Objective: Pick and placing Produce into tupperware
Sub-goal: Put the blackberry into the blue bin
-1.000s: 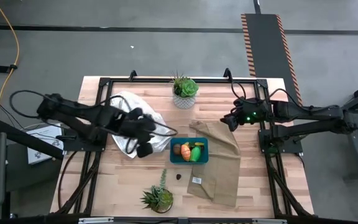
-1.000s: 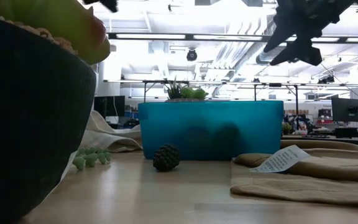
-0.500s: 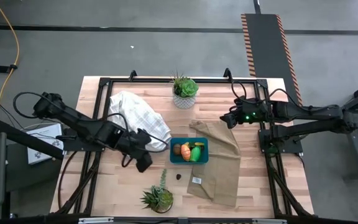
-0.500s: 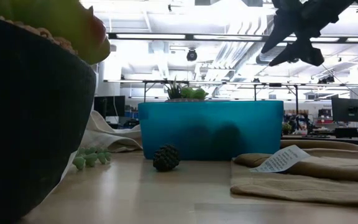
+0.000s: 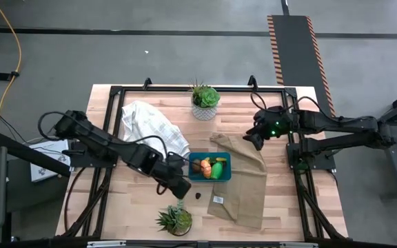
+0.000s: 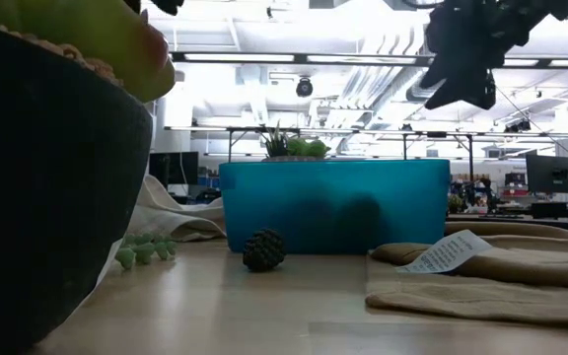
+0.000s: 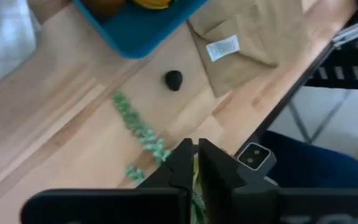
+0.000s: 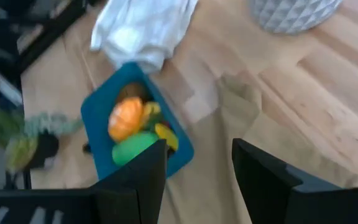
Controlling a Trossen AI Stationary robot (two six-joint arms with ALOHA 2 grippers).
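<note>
The teal tupperware stands mid-table with its right side on a tan cloth. It holds an orange piece, a bright green piece and a yellow banana. A dark brown round piece lies on the bare wood just in front of the tupperware. My left gripper hovers shut, holding nothing, above the table to the left of that round piece. My right gripper hangs open and empty over the cloth's far right, beyond the tupperware.
A potted plant with a trailing green stem stands at the near edge, close below my left gripper. Another potted plant stands at the far edge. A white cloth lies far left. The tan cloth carries a white tag.
My left gripper has swung from over the white cloth toward the table's near edge and to the right, sinking and rolling as it went. It now hangs beside the round piece. My right gripper has turned a little in place.
</note>
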